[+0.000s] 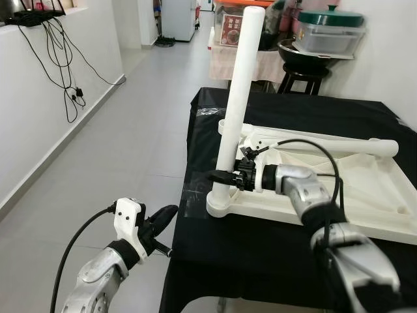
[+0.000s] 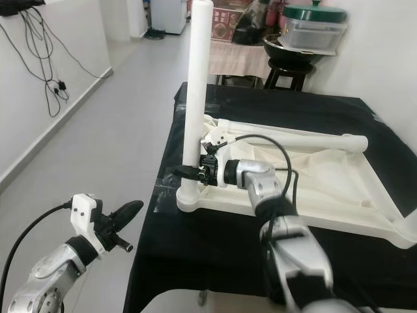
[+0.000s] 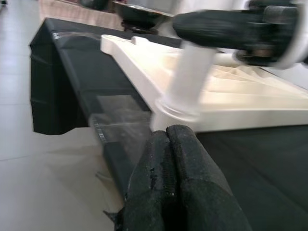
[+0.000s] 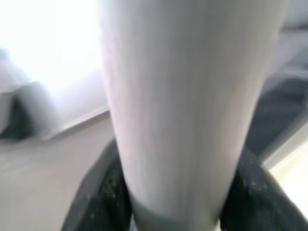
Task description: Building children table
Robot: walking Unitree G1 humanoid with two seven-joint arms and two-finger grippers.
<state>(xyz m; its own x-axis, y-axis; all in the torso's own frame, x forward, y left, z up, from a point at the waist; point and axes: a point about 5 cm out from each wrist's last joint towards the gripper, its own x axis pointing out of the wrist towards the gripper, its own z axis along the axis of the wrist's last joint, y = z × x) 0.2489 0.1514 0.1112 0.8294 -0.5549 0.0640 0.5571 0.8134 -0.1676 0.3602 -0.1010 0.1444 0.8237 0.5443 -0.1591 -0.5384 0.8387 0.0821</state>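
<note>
A white plastic tabletop (image 1: pixel 365 195) lies upside down on a black-covered table (image 1: pixel 273 254). One white leg (image 1: pixel 238 98) stands upright in the tabletop's near left corner socket (image 1: pixel 221 205). My right gripper (image 1: pixel 221 177) is shut on that leg just above the socket; the right wrist view has the leg (image 4: pixel 192 106) between its black fingers (image 4: pixel 98 202). A second white leg (image 1: pixel 326 145) lies flat across the tabletop's far side. My left gripper (image 1: pixel 163 218) is shut on nothing, low and off the table's near left corner, with its fingertips (image 3: pixel 168 159) pressed together.
Grey tiled floor (image 1: pixel 130 150) runs along the table's left side. A white wall with hanging cables (image 1: pixel 65 72) stands at the left. Behind the table are a stool with a pan (image 1: pixel 306 55) and stacked containers (image 1: pixel 329 29).
</note>
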